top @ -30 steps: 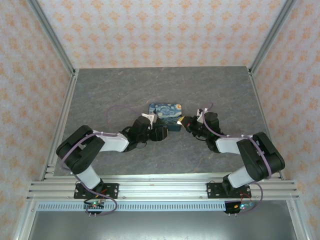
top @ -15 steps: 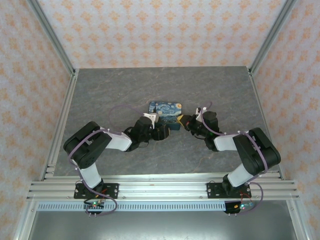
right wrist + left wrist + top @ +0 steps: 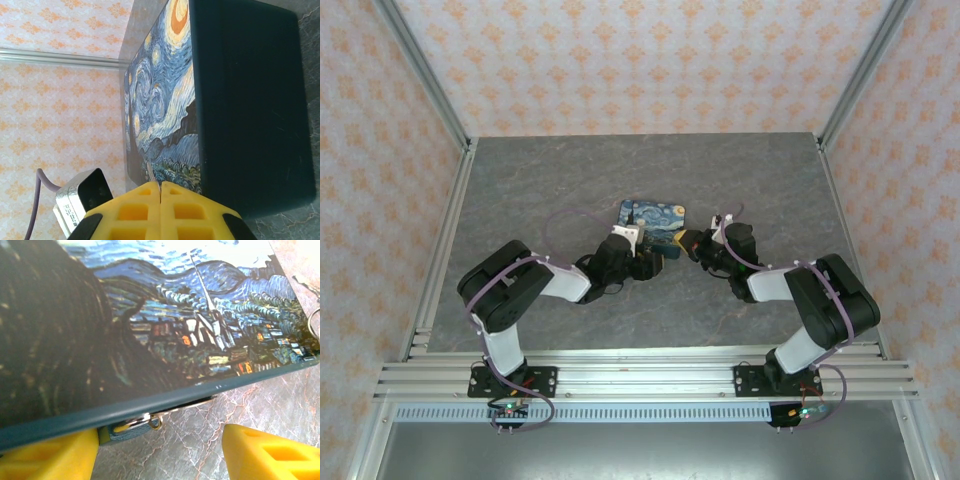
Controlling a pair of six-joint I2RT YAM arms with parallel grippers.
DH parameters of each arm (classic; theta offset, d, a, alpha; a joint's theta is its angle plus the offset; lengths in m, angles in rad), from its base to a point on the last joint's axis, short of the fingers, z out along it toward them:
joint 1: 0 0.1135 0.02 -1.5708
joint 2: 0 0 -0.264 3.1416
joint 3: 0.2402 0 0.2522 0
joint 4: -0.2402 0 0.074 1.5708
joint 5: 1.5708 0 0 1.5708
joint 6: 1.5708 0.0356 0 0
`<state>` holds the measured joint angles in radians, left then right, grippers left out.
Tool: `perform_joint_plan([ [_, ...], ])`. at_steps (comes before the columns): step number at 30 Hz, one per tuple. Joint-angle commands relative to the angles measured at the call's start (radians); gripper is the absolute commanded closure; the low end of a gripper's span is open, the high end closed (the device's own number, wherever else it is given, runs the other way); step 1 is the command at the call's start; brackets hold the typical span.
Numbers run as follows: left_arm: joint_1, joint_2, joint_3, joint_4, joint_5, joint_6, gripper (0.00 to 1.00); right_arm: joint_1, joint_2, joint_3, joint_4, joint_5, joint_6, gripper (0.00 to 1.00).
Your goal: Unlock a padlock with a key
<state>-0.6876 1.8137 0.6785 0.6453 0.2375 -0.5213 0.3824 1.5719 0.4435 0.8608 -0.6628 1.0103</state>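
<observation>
Box lid glossy print; table matt stone-look; fingers yel. plastic.

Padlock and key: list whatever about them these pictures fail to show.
- Padlock: in the left wrist view, a teal sliver with a metal bit peeks from under the box lid edge; the shackle's state is hidden.
- Top view: the lock is too small, crowded by the left gripper.
- Key: the right gripper has its fingers pressed together; anything between them is hidden.
- Metal ring: cut off by the left wrist view's right edge.

I find no writing, label, brand or number except print too small to read on the silvery camera body, not even on the painted box.
</observation>
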Motion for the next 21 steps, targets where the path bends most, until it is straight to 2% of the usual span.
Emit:
perform_joint_plan([
  [1,-0.012,0.017,0.031,0.033,-0.017,0.046,0.34,-0.005,0.006,0.018,0.020,-0.015,0.000,1.00],
  [9,-0.024,-0.060,0.044,0.025,0.064,0.049,0.35,-0.004,0.005,0.015,0.015,-0.009,-0.003,1.00],
  [15,-0.023,-0.057,0.063,-0.048,0.027,0.078,0.35,-0.004,0.007,0.017,0.016,-0.006,0.000,1.00],
  [21,-0.024,-0.034,0.041,-0.032,-0.022,0.077,0.36,-0.004,0.012,0.018,0.019,-0.004,0.004,1.00],
])
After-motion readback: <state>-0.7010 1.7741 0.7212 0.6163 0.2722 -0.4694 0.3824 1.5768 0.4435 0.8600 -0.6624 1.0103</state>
